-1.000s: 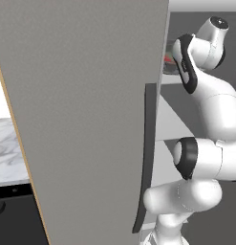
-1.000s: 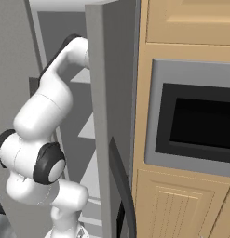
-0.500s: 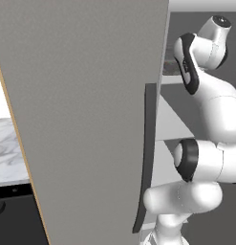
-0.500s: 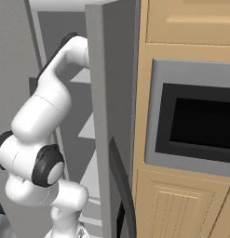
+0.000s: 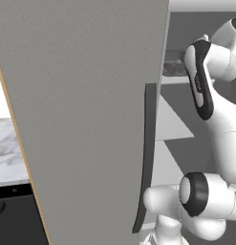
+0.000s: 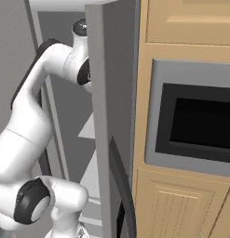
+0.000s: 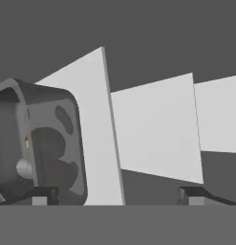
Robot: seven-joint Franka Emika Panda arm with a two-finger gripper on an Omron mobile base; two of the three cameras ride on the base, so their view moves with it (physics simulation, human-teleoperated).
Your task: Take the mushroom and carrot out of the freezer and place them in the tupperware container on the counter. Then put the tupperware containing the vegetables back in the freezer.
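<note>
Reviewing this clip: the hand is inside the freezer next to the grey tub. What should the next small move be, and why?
Probably a short, straight pull back out of the freezer. The gripper is open with its fingers wide apart and holds nothing. The tupperware container appears to rest on a pale shelf, off to one side of the hand and not between the fingers. Its contents are too dim to identify.

On my right base cam: freezer (image 6: 65, 107) is open — its grey door (image 6: 111, 93) stands edge-on mid-frame, dark curved handle (image 6: 123, 190) low on it. Arm (image 6: 32, 121) reaches up and into the compartment, wrist passing behind the door edge. Pale shelves (image 6: 91, 172) inside. Right of the door — wood cabinetry (image 6: 181, 23) with a built-in oven (image 6: 195, 125), dark window.
</note>
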